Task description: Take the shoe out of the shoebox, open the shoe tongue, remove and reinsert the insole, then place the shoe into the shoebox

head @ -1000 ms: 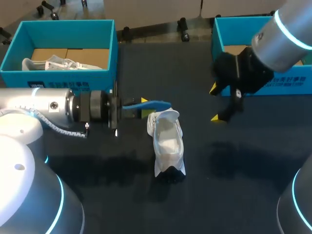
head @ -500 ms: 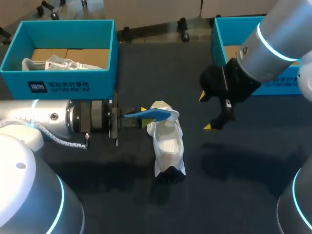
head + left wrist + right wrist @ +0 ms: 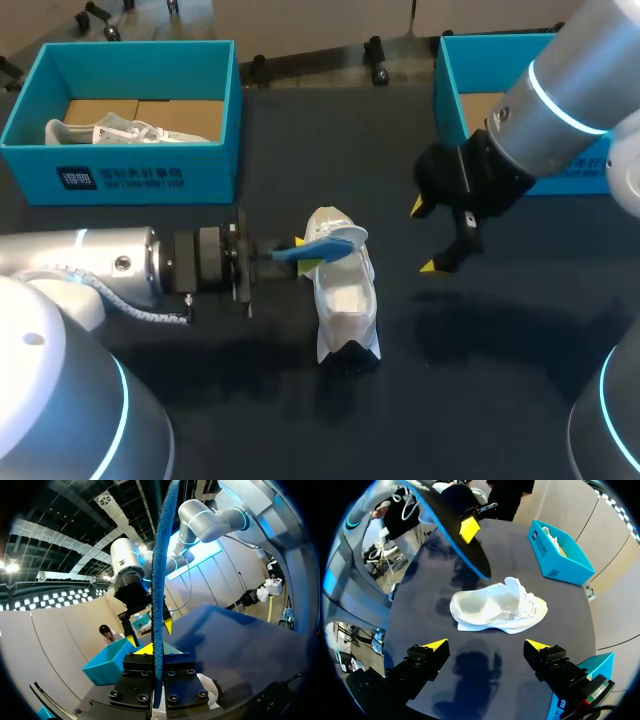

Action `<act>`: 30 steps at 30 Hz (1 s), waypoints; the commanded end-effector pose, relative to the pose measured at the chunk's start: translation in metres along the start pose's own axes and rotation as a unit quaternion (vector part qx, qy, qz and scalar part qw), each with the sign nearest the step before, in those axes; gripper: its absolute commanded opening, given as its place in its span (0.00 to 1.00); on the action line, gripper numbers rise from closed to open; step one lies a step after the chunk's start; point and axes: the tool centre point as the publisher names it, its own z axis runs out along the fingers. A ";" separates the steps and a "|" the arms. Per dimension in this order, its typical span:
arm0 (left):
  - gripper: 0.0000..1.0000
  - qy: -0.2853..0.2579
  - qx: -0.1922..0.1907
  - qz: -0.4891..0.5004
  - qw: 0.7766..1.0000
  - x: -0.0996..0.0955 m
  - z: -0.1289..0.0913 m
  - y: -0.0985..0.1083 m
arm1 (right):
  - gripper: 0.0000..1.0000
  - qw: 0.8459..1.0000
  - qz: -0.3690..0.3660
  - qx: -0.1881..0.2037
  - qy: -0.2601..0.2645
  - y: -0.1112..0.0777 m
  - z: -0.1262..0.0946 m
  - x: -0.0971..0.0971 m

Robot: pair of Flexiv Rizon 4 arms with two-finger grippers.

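Observation:
A white shoe (image 3: 345, 292) lies on the dark table, its opening facing up. My left gripper (image 3: 293, 250) comes in from the left and is shut on a blue insole (image 3: 326, 245), held over the shoe's far end. In the left wrist view the insole (image 3: 161, 575) stands edge-on between the fingers (image 3: 144, 649). My right gripper (image 3: 424, 237) hangs open to the right of the shoe, apart from it. In its own view the right gripper (image 3: 485, 646) is over the table near the shoe (image 3: 496, 606), with the insole (image 3: 454, 530) beyond.
A teal shoebox (image 3: 120, 165) at the back left holds another white shoe (image 3: 110, 130). A second teal shoebox (image 3: 450, 85) stands at the back right, behind my right arm. Bare dark table (image 3: 500, 390) lies in front of the shoe and to its right.
My left gripper has carried the insole toward the table's front, over the shoe's far end, tilting it. My right gripper has moved lower.

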 end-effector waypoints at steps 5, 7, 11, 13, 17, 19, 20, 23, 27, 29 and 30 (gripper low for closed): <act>0.00 -0.019 -0.014 -0.009 1.000 0.007 0.014 0.008 | 1.00 1.000 0.000 0.000 -0.001 0.000 0.001 0.001; 0.00 -0.017 -0.017 -0.011 1.000 0.009 0.018 0.011 | 1.00 1.000 0.000 0.000 -0.001 0.000 0.001 0.001; 0.00 -0.019 -0.024 -0.013 0.999 0.012 0.021 0.010 | 1.00 1.000 0.000 0.000 -0.001 0.000 0.001 0.001; 0.00 -0.019 -0.027 -0.011 0.999 0.016 0.023 0.011 | 1.00 1.000 0.000 0.000 -0.001 0.000 0.001 0.001; 0.00 -0.021 -0.029 -0.015 0.999 0.023 0.027 0.018 | 1.00 1.000 0.000 0.000 -0.001 0.000 0.001 0.001; 0.00 -0.020 -0.034 -0.005 0.999 0.024 0.029 0.020 | 1.00 1.000 0.000 0.000 -0.001 0.000 0.001 0.001; 0.00 -0.022 -0.035 -0.001 0.999 0.024 0.030 0.020 | 1.00 1.000 0.000 0.000 -0.001 0.000 0.001 0.001; 0.00 -0.023 -0.035 -0.004 0.999 0.023 0.032 0.023 | 1.00 1.000 0.000 0.000 -0.001 0.000 0.001 0.001; 0.00 -0.016 -0.039 -0.003 0.999 0.023 0.034 0.030 | 1.00 1.000 0.000 0.000 -0.001 0.000 0.001 0.001; 0.00 -0.007 -0.035 -0.011 0.999 0.022 0.034 0.034 | 1.00 1.000 0.000 0.000 -0.001 0.000 0.001 0.001; 0.00 -0.004 -0.035 -0.013 0.999 0.022 0.034 0.036 | 1.00 1.000 0.000 0.000 -0.001 0.000 0.001 0.001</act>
